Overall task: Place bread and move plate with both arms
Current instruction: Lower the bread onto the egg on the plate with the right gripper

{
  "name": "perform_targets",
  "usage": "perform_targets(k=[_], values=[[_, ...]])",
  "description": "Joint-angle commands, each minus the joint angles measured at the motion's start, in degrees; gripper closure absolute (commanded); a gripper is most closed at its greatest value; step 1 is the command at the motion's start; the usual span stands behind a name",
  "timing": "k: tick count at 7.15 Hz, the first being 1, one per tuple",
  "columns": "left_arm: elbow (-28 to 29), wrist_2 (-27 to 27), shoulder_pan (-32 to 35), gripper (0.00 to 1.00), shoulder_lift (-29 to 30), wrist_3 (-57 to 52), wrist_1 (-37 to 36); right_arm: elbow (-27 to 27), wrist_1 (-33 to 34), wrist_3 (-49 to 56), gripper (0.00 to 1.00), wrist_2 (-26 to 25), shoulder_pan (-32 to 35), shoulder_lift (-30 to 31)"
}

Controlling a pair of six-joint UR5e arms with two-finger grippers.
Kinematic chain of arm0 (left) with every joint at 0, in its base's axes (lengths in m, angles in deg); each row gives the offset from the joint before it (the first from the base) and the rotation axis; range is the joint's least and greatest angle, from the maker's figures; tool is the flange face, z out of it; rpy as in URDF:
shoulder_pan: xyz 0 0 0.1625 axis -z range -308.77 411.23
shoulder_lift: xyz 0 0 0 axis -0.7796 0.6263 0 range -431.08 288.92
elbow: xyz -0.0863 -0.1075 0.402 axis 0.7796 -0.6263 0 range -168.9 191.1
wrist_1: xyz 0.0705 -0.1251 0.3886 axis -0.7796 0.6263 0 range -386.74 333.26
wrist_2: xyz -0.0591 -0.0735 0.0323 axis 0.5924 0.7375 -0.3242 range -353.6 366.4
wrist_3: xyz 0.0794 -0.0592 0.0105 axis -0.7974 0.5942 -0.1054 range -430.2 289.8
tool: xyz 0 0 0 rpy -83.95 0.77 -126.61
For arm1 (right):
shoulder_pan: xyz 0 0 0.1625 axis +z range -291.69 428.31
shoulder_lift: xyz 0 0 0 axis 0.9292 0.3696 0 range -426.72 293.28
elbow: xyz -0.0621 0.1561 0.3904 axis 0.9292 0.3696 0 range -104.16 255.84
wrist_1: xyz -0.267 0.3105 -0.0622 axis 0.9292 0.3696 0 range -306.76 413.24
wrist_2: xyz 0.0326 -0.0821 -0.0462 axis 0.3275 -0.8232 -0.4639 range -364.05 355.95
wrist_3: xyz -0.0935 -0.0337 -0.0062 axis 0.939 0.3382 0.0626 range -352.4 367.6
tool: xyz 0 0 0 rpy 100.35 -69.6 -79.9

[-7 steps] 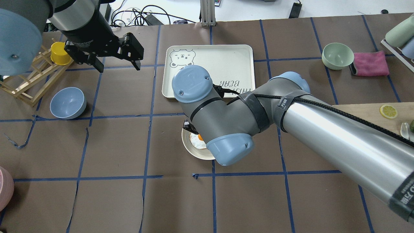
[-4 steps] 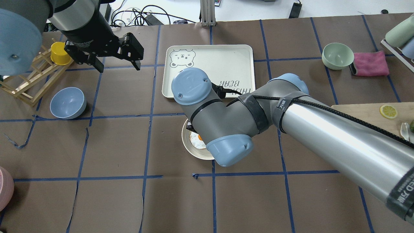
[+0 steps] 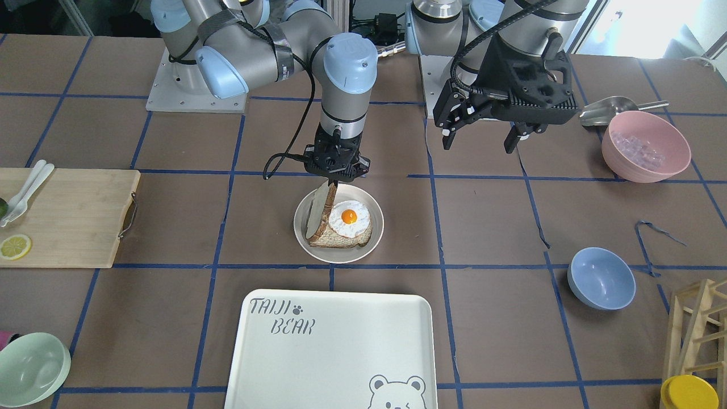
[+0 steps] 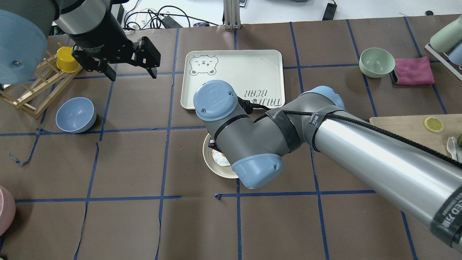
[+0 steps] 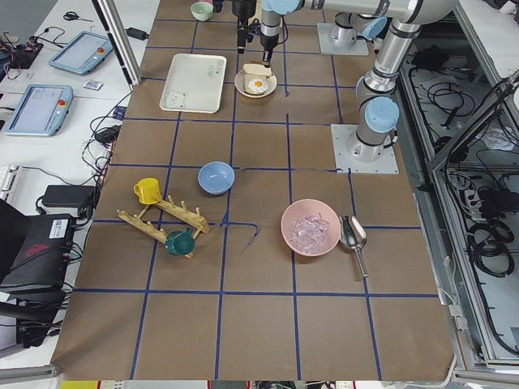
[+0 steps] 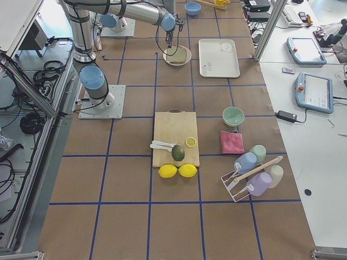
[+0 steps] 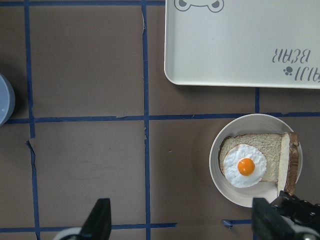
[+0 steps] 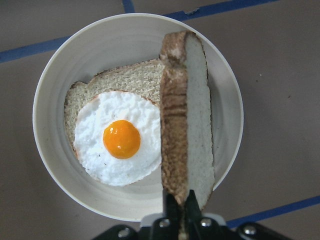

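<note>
Bread (image 8: 186, 115) in right gripper (image 8: 180, 202), long axis near-vertical over plate (image 8: 100, 45)

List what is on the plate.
On the plate lies a squarer slice topped with a fried egg. The right gripper holds the bread on edge over that slice's side; the bread hides whatever lies beneath it.

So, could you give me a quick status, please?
Right pincer shut on the bread, held on edge over the plate. Left pincer open, hovering clear. Egg slice already on plate.
</note>
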Motion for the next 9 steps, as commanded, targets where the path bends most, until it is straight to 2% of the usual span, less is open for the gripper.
perform_targets(k=[1, 3, 5, 6, 8, 9], values=[[-0.09, -0.07, 0.02, 0.00, 0.00, 0.00, 0.00, 0.05, 0.95, -5.12, 0.86, 2.72, -0.02, 0.00], [-0.09, -0.07, -0.06, 0.00, 0.00, 0.00, 0.00, 0.05, 1.22, -5.58, 0.56, 2.73, -0.02, 0.08], [-0.09, -0.07, -0.06, 0.00, 0.00, 0.00, 0.00, -0.03, 0.87, -5.14, 0.13, 1.68, -0.02, 0.00], [-0.09, -0.07, -0.06, 0.00, 0.00, 0.00, 0.00, 0.05, 0.95, -5.49, 0.02, 1.59, -0.02, 0.43], [-0.09, 0.02, -0.06, 0.00, 0.00, 0.00, 0.00, 0.92, 0.69, -4.44, 0.00, 1.41, -0.54, 1.05], [-0.18, 0.11, -0.06, 0.00, 0.09, 0.00, 0.00, 1.11, 0.69, 0.61, 0.00, 1.41, -2.20, 2.01]])
